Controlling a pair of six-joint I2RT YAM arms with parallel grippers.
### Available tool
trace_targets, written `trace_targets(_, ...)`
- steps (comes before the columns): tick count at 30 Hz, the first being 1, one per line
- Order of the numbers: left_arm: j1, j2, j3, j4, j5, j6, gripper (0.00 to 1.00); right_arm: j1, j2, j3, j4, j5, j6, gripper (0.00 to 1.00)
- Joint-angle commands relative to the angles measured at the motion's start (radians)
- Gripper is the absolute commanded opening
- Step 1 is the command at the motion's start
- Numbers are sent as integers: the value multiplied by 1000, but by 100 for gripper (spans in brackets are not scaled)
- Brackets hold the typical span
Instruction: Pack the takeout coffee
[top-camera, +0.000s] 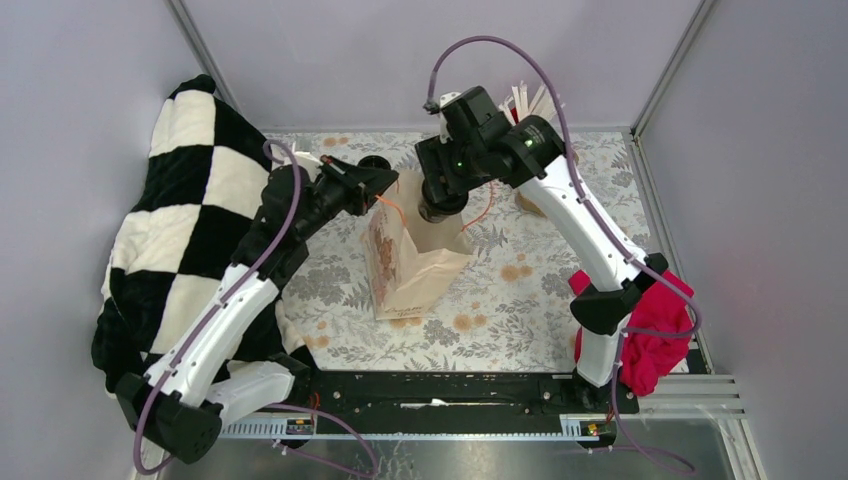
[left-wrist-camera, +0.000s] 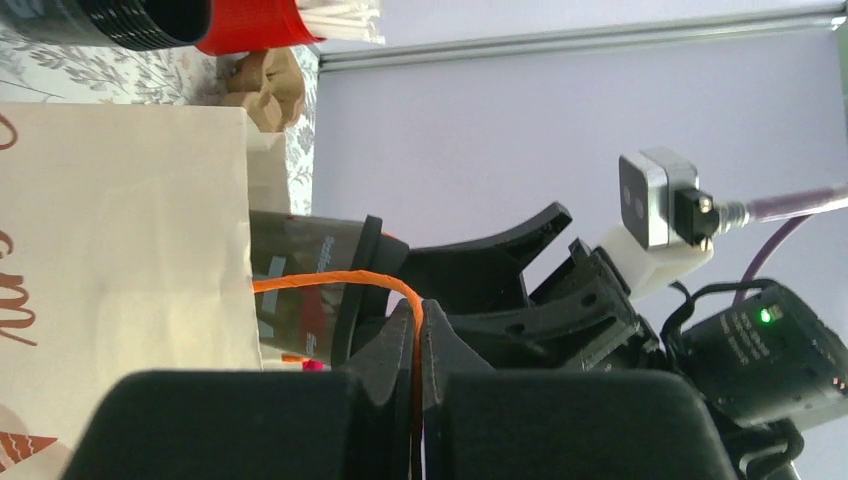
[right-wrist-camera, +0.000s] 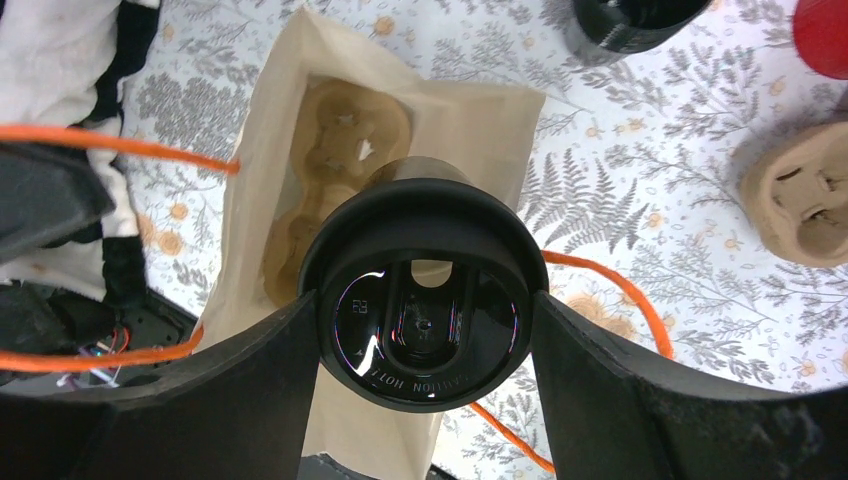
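Starting on the left: a black-and-white checkered blanket (top-camera: 190, 230) is heaped along that side of the floral table (top-camera: 520, 310), and the left arm reaches out past it. The left gripper (left-wrist-camera: 420, 330) has its fingers pinched together on the orange handle (left-wrist-camera: 330, 283) of the paper bag (top-camera: 405, 265), and the cord runs from the pinch to the bag's rim.

The bag stands upright mid-table with its mouth open, and a brown pulp carrier (right-wrist-camera: 340, 150) sits down inside it.

Right over that opening is the takeout coffee (right-wrist-camera: 425, 290). The right gripper (top-camera: 442, 200) is clamped wide around its black lid, one finger on each side. From the left wrist view the cup's lower part is already past the bag's rim, with the lid above it.

Behind the bag there's another black cup (right-wrist-camera: 625, 20), and further right a red cup (left-wrist-camera: 250, 25) of white sticks and a second pulp carrier (right-wrist-camera: 805, 200) on the table. A red cloth (top-camera: 650, 340) is bunched up by the right arm's base.
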Motion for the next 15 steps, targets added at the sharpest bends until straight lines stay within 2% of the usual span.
trace_targets(1,47,-86,-68,1,-19,-58,0,64,5,-18,-9,15,47,9)
trace_targets(4,62,-84,-114,111,18,-123,0,70,6,-26,-4,10,58,10)
trace_targets(7,80,-7,-95,238,156,-131,0,69,14,21,-10,14,37,10)
trace_targets(11,107,132,65,214,333,-4,0,70,-16,-10,41,-39,6,10)
trace_targets(15,105,250,278,56,440,188,0,69,-90,-117,111,-48,-15,10)
